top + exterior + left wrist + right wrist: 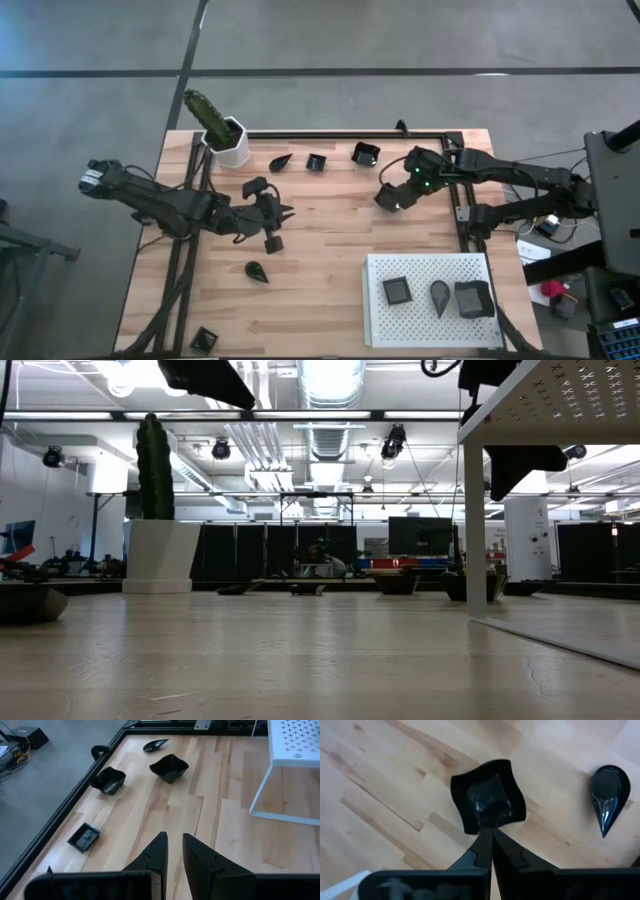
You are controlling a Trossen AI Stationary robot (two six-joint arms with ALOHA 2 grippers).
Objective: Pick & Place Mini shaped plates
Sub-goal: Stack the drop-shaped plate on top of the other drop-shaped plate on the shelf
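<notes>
Small black mini shaped plates lie on the wooden table. Along the far edge are a teardrop [281, 161], a flat square [317, 162] and a wavy-rimmed square [366, 153]. Another wavy-rimmed square [487, 802] lies under my right gripper [490, 834], which is shut and points steeply down over the plate's rim. In the right wrist view this plate [169, 767] lies alone with nothing on it. A teardrop [607, 795] lies beside it. My left gripper [173, 839] hovers at mid-table, its fingers a narrow gap apart with nothing between them.
A white perforated tray [425, 268] on legs stands at the near right and carries a square plate [397, 291], a teardrop [440, 296] and another square [474, 299]. A potted cactus [222, 130] stands at the far left corner. Loose plates lie near left [258, 271] [204, 340].
</notes>
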